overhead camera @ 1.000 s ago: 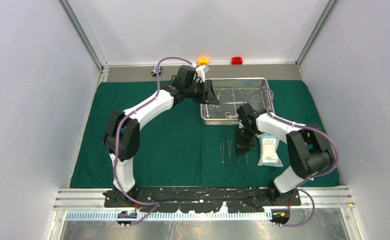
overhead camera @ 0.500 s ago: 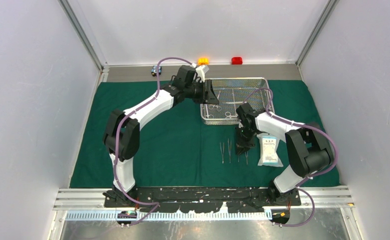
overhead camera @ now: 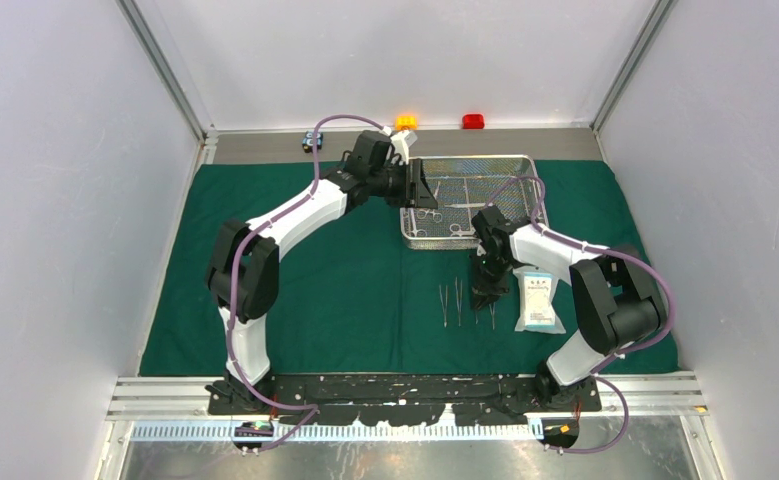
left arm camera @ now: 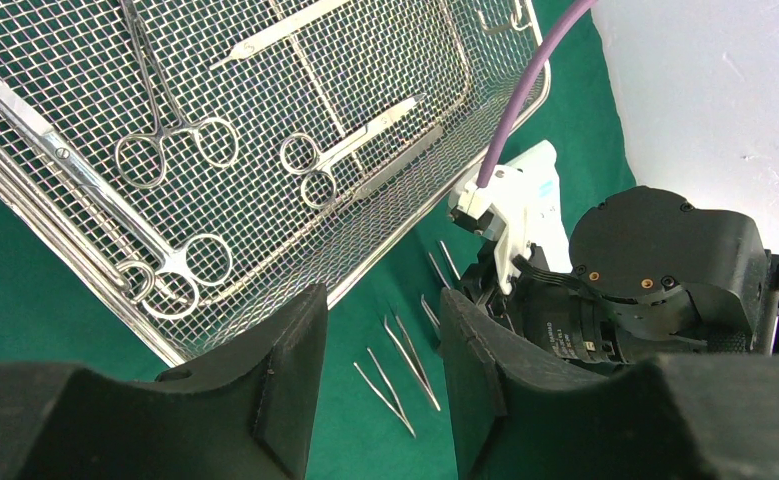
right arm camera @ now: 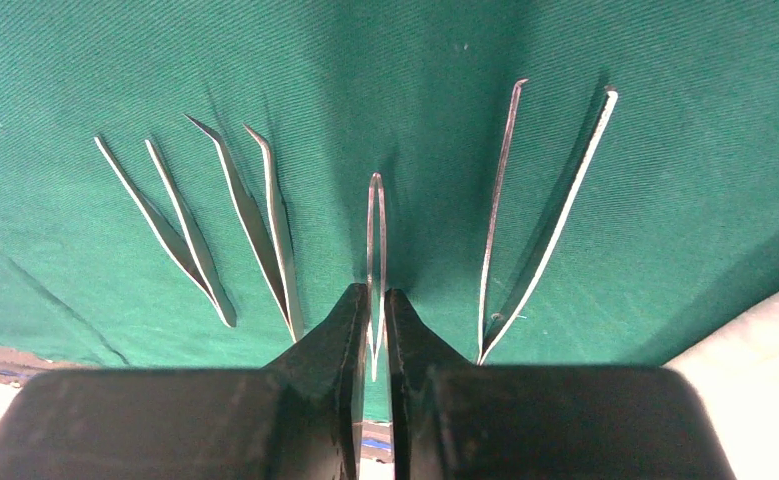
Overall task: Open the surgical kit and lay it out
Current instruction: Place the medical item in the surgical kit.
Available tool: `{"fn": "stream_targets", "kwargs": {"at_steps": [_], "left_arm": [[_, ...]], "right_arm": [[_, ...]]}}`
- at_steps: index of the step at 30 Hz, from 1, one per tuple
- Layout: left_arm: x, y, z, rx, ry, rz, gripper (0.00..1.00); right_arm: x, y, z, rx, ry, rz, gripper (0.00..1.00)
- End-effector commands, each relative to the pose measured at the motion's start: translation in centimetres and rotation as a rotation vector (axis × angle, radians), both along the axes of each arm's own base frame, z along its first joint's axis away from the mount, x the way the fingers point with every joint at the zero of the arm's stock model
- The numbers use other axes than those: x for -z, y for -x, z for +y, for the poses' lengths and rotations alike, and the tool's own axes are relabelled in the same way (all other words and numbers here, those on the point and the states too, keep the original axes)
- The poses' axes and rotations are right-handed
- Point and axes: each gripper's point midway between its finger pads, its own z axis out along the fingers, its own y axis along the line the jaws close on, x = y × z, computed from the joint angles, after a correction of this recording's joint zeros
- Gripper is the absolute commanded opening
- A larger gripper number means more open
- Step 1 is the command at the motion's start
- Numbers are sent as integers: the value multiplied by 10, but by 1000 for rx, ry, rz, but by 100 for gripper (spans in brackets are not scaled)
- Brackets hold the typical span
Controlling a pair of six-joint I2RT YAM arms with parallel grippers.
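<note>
Hardly anything is being altered since a second ago: one pair of tweezers (right arm camera: 376, 210) is still being pinched by the closed right gripper (right arm camera: 371, 292) against the green cloth (right arm camera: 415, 60), among the neighbouring tweezers (right arm camera: 255, 230). The left gripper (left arm camera: 380, 295) is being held open at the edge of the tray (left arm camera: 395, 50), where scissors (left arm camera: 355, 150) are still waiting to be laid out.

The right gripper (right arm camera: 376, 300) hides the rear of the tweezers (right arm camera: 375, 185), seemingly pinched.

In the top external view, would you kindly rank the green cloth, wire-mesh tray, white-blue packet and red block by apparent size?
1. green cloth
2. wire-mesh tray
3. white-blue packet
4. red block
No two look close in size.
</note>
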Motion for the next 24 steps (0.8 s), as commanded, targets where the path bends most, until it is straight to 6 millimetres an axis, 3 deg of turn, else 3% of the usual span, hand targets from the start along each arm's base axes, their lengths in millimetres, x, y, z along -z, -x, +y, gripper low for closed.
{"fn": "stream_targets", "kwargs": {"at_steps": [1,24], "left_arm": [[-30,4,-1,12,47,-58,47],[-32,3,-2,6,51,-53,47]], "right_arm": [[-5,-9,4,1,-2,-29,15],[-7,-6,3,-2,-4,-27,21]]}}
